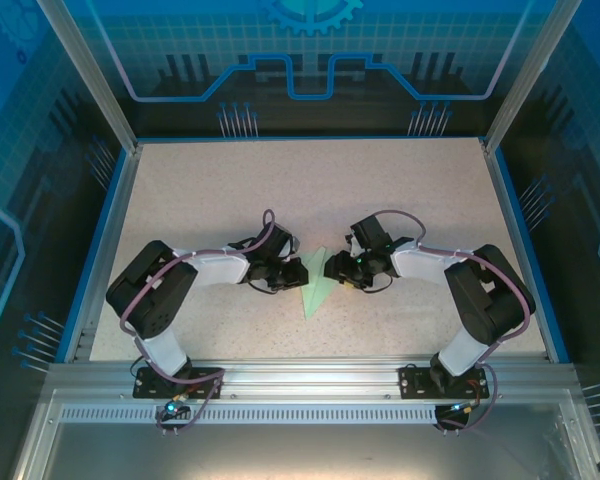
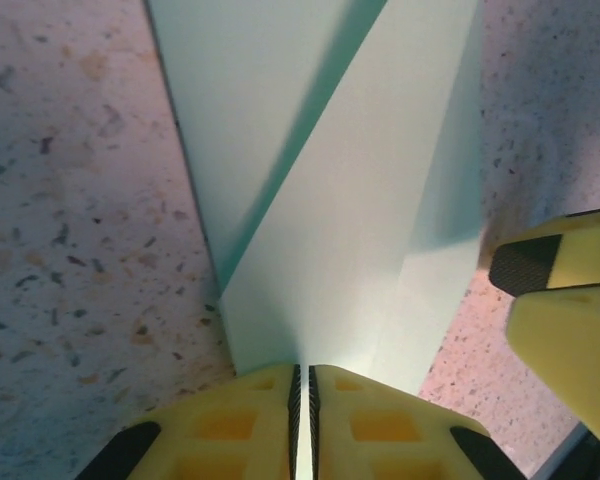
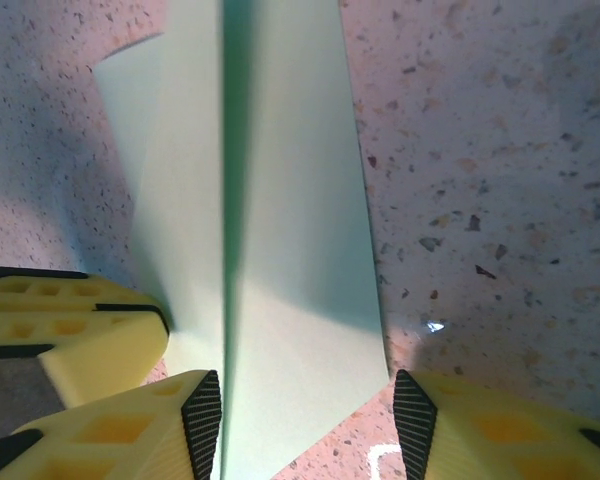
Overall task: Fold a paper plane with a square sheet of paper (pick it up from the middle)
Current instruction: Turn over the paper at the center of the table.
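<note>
Folded paper at mid-tabletop, pinched by the left claw, straddled by the right.

The pale mint-green paper lies near the middle of the speckled tabletop, folded into a narrow kite shape whose point faces the arm bases. In the left wrist view the paper shows overlapping flaps and a slanting crease. The left claw is pressed together on its near edge, the yellow fingers meeting with the thin sheet caught between them. From above, this claw sits against the paper's left side. The right claw meets the paper from the other side. In its own view the right claw stands spread, one finger on each side of the paper, which carries a dark shadowed crease down its length. I cannot tell whether its pads touch the sheet.
</note>
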Action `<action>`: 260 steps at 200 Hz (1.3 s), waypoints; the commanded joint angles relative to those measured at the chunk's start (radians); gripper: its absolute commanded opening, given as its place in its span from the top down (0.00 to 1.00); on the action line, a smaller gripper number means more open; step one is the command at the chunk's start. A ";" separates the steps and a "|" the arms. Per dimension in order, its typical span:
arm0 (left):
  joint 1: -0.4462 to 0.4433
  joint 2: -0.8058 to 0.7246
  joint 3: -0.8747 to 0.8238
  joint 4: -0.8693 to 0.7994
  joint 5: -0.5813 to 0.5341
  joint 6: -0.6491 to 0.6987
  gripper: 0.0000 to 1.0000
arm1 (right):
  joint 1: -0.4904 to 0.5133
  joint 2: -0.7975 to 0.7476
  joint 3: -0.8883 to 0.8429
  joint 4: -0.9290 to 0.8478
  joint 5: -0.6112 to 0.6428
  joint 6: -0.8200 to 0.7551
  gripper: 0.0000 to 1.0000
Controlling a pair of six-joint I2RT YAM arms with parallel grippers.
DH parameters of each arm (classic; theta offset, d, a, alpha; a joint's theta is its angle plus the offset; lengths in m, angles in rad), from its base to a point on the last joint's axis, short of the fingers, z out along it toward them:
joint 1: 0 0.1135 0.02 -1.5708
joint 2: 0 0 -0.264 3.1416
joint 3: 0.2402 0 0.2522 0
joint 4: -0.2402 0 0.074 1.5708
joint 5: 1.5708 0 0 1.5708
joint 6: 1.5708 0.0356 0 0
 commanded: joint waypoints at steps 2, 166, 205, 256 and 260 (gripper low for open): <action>0.008 0.006 -0.002 -0.030 -0.036 -0.006 0.85 | 0.018 -0.005 0.024 0.014 -0.025 0.017 0.47; 0.018 0.039 -0.002 -0.044 -0.013 0.013 0.87 | 0.024 0.052 0.031 0.066 -0.062 0.075 0.49; 0.017 0.037 -0.009 -0.036 -0.011 0.003 0.88 | 0.025 0.040 0.007 0.139 -0.098 0.088 0.48; 0.018 0.031 -0.017 -0.004 0.005 -0.026 0.88 | 0.082 0.072 0.020 0.162 -0.065 0.102 0.48; 0.018 0.029 -0.019 -0.002 0.006 -0.028 0.88 | 0.086 0.075 0.021 0.163 -0.062 0.104 0.49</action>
